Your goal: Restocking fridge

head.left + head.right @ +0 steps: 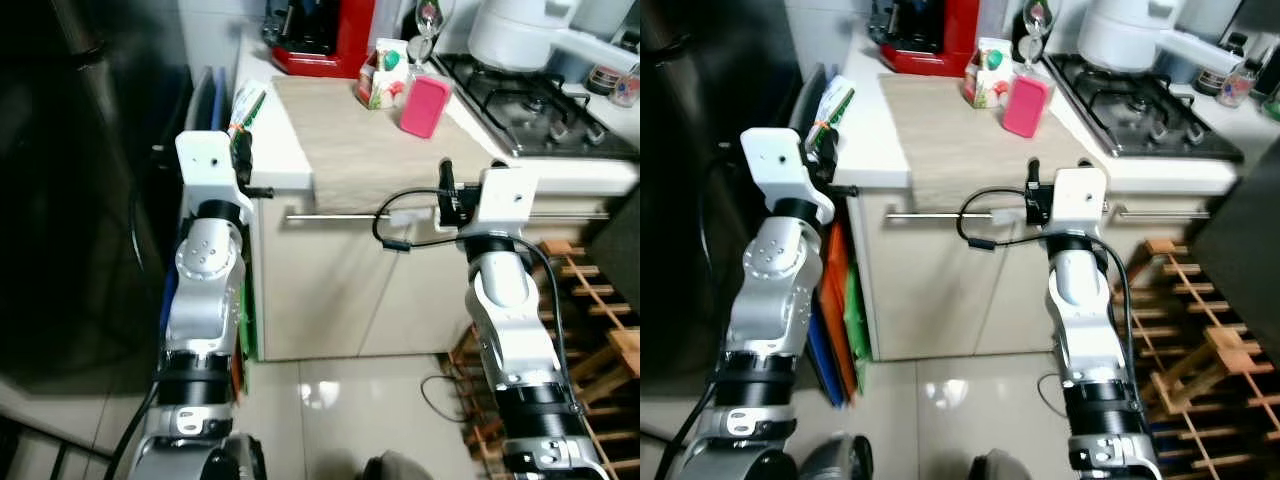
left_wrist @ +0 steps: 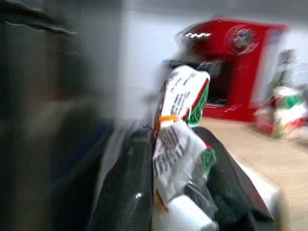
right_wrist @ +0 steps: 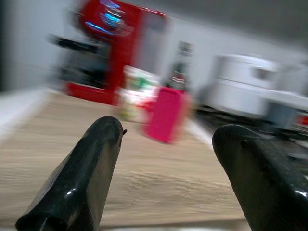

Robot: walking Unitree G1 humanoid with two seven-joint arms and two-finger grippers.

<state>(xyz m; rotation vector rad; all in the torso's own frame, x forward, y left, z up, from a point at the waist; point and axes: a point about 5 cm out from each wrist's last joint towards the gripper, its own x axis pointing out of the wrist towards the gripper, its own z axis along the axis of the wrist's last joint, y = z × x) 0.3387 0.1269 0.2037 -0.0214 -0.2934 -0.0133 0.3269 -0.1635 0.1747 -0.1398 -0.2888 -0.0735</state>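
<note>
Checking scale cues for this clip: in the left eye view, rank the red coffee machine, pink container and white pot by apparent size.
1. White pot, though cropped by the frame edge.
2. Red coffee machine, also cropped.
3. Pink container.

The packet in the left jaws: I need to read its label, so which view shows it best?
The left wrist view: the packet sits close up between the left gripper's jaws, its print facing the camera, though blurred. Both eye views show it small, at the counter's edge.
</note>
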